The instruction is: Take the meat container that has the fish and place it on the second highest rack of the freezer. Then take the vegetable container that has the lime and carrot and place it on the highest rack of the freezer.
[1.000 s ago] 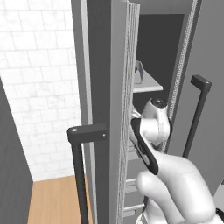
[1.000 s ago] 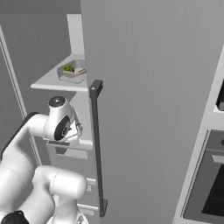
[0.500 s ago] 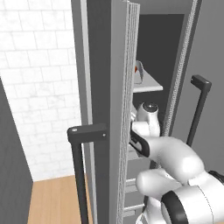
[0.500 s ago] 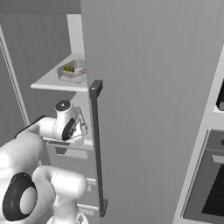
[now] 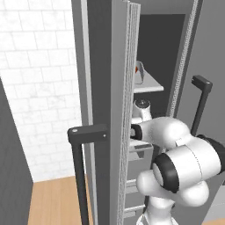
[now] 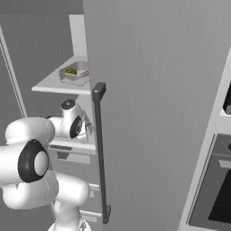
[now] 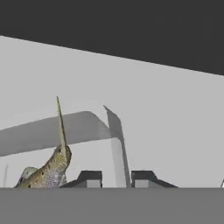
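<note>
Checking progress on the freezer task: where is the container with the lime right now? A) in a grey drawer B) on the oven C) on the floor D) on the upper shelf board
D: the container with the lime sits on the highest rack, above the arm.

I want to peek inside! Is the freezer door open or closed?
Open. The freezer door is swung out, so the highest rack shows inside, with the vegetable container on it.

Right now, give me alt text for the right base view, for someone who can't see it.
The white robot arm reaches into the open freezer just under its highest rack, which holds a grey container with a lime. A dark bar handle runs down the door.
</note>
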